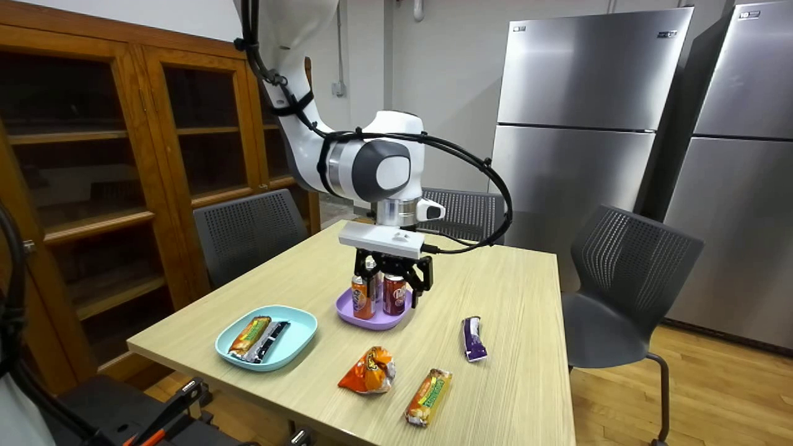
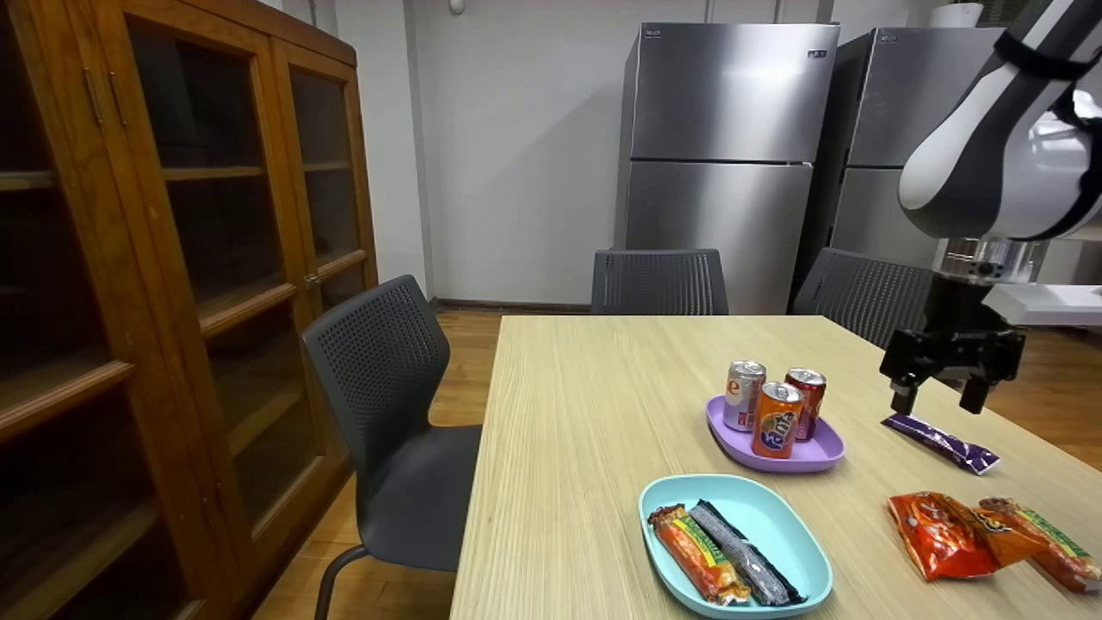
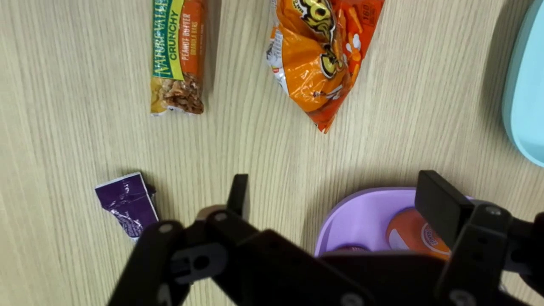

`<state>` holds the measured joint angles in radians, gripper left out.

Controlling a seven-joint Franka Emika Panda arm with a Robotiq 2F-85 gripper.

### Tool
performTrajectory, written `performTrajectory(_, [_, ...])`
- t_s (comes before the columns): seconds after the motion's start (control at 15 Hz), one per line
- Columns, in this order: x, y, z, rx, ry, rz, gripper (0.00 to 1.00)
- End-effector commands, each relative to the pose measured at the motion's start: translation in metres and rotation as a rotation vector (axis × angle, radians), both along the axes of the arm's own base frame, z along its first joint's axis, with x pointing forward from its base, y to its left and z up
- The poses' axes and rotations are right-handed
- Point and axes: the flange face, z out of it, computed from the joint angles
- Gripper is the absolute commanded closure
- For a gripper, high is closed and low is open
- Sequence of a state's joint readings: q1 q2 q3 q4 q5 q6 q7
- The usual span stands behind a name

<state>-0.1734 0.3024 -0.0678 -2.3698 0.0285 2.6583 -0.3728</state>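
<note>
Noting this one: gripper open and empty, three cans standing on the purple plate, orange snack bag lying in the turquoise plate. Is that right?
Not quite: the orange snack bag lies on the table, outside the turquoise plate, as both exterior views show. Otherwise right: the gripper is open and empty, and three cans stand on the purple plate.

The tool (image 3: 335, 191) is positioned over the worktop (image 3: 242, 140), its fingers spread wide. A purple tray (image 3: 361, 221) is partly covered by one finger; an orange can (image 3: 408, 231), partly hidden by the same finger, is contained in it. Outside the opposite finger, a purple wrapper (image 3: 127, 202) is located. Ahead of the fingertips, a granola bar (image 3: 178, 55) and an orange snack bag (image 3: 318, 55) are placed, well apart from a turquoise tray (image 3: 527, 102).
</note>
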Motion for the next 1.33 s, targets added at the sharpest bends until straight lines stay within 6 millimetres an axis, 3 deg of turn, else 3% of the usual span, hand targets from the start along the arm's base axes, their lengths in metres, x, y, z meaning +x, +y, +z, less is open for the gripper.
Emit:
performTrajectory(0.0, [0.007,-0.019,-0.003,-0.014,-0.016,-0.007,0.00])
performTrajectory(0.67, [0.040,-0.077,-0.020,-0.051,-0.062,-0.042,0.00])
performTrajectory(1.27, [0.079,-0.119,-0.053,-0.069,-0.065,0.014,0.00])
